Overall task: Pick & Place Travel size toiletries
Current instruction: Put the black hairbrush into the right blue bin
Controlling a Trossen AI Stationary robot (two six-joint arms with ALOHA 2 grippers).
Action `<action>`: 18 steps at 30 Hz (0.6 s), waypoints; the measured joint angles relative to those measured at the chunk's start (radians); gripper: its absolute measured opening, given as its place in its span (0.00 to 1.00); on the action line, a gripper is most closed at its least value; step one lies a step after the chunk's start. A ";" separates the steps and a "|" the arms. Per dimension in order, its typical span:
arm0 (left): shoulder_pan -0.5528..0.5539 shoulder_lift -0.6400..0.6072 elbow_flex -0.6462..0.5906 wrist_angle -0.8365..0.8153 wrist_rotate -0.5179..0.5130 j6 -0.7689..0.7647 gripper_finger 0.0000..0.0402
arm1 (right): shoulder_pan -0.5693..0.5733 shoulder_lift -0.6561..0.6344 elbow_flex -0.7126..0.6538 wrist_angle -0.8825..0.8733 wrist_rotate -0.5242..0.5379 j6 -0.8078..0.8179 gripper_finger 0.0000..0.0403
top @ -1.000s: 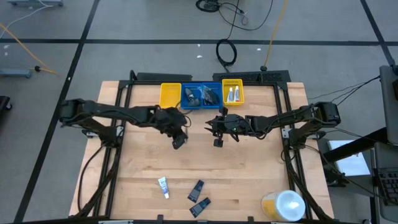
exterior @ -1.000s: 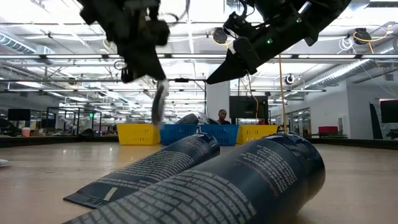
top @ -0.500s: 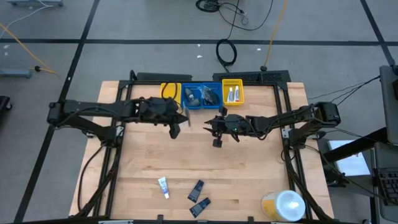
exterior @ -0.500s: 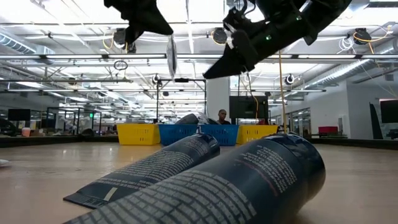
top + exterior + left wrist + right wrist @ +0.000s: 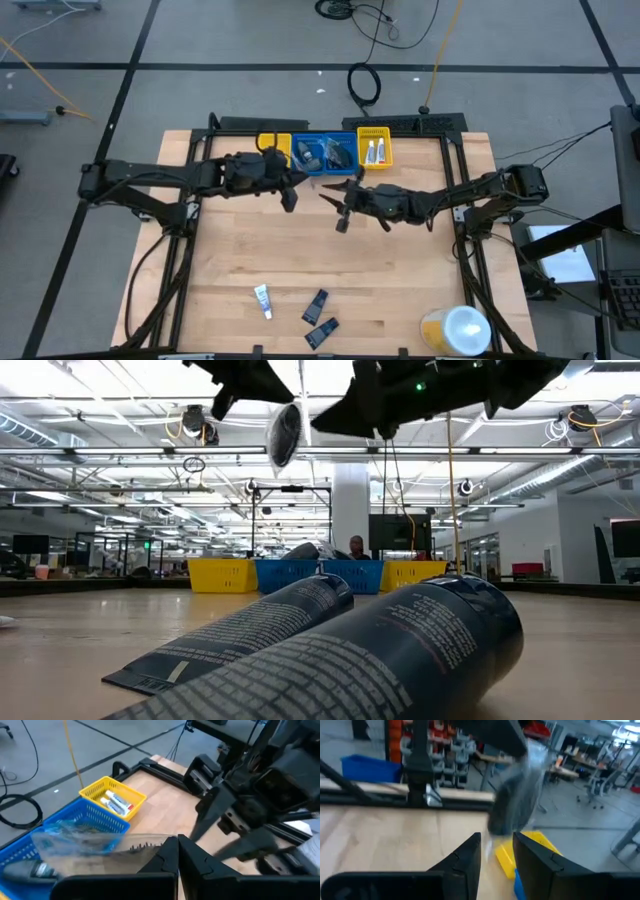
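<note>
My left gripper (image 5: 287, 188) is up in the air just near of the blue bins (image 5: 325, 152) and is shut on a small grey, partly see-through packet (image 5: 95, 842), which also shows in the low view (image 5: 284, 434). My right gripper (image 5: 338, 207) hovers open beside it, toward the table's right, holding nothing; its open fingers frame the packet (image 5: 516, 795) in the right wrist view. A white-and-blue tube (image 5: 263, 298) and two dark packets (image 5: 316, 305) (image 5: 322, 332) lie flat near the table's near edge. My left gripper pinches the packet between its two fingers at one end (image 5: 159, 846). The packet is lifted clear of the table; in the low view it hangs below the fingers (image 5: 262, 388), and in the wrist view it sticks out sideways from them.
Four bins stand in a row at the far edge: a yellow one (image 5: 270, 150), two blue ones holding several dark items, and a yellow one (image 5: 374, 148) with white tubes. A large yellow container with a white lid (image 5: 455, 330) lies at the near right corner.
My left gripper has risen and moved toward the far edge and the blue bins, carrying the packet, which has turned in the hold. My right gripper has risen too and shifted a little toward the table's left, closer to the left gripper.
</note>
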 joint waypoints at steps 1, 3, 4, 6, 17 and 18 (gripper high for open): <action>0.000 0.011 0.000 0.016 0.000 0.000 0.00 | 0.000 0.000 0.000 0.019 -0.008 -0.001 0.26; 0.000 0.044 0.000 0.069 0.000 0.006 0.00 | 0.001 0.000 0.000 0.043 -0.008 -0.003 0.26; 0.000 0.060 0.000 0.087 0.000 0.009 0.00 | 0.001 0.000 0.000 0.044 -0.001 -0.003 0.26; 0.001 0.093 0.000 0.125 0.000 0.020 0.00 | 0.001 0.000 0.000 0.035 0.024 -0.005 0.26; 0.015 0.161 0.000 0.248 0.045 0.032 0.00 | -0.003 0.000 0.000 -0.020 0.153 -0.028 0.34; 0.016 0.161 0.000 0.256 0.058 0.033 0.00 | -0.003 0.000 0.000 -0.016 0.152 -0.031 0.34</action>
